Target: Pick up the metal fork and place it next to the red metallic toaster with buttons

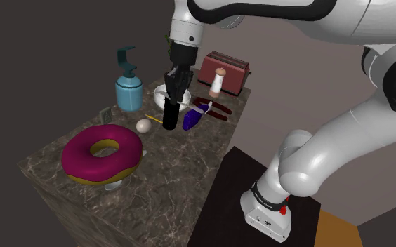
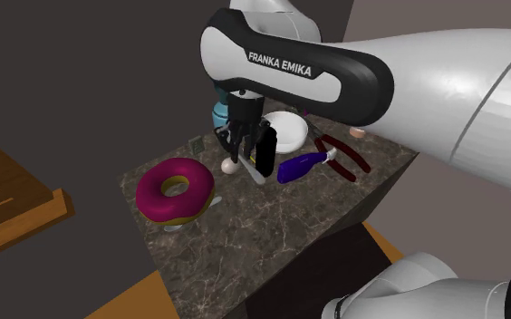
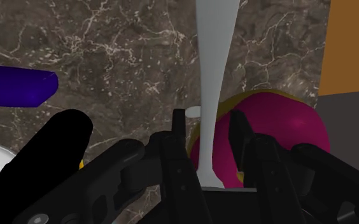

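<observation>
Looking down the wrist camera, I see the gripper (image 3: pixel 208 149) pinching the grey fork (image 3: pixel 215 57) near one end, a finger pressed on either side. The fork slants over the marble table (image 1: pixel 168 175), between the pink donut (image 1: pixel 100 151) and the white plate (image 2: pixel 290 131), well apart from the red toaster (image 1: pixel 226 69)

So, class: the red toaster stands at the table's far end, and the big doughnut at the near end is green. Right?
Not quite: the shoulder view shows the doughnut is magenta-pink with a yellowish underside, not green. The red toaster does stand at the table's far end.
</observation>
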You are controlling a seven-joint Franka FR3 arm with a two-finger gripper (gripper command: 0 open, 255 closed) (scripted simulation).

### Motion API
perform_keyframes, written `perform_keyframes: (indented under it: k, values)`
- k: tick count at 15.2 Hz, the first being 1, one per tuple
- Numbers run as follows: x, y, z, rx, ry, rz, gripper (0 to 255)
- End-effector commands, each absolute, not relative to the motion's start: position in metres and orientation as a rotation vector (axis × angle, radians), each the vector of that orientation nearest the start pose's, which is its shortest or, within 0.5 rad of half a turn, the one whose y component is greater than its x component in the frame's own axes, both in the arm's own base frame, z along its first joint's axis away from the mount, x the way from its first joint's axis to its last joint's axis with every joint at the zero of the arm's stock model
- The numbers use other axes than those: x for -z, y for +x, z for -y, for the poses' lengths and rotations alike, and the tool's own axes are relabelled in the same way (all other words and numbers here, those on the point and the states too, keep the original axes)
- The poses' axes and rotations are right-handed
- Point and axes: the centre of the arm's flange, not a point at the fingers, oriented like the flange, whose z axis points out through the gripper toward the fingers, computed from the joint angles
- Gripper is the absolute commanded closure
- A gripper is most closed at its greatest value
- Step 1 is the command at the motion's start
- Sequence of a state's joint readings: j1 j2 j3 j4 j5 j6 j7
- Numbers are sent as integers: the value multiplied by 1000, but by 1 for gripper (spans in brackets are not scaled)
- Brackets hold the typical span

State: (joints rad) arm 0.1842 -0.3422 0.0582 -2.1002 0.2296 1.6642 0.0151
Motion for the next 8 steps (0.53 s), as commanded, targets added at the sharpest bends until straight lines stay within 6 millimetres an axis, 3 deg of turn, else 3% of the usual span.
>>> perform_keyframes:
  k: [1,5,8]
  values:
    - [-567,423,-131,-176,-2929,280,255]
    - [-583,423,-131,-176,-2929,280,255]
    - [-584,424,-92,-176,-2929,280,255]
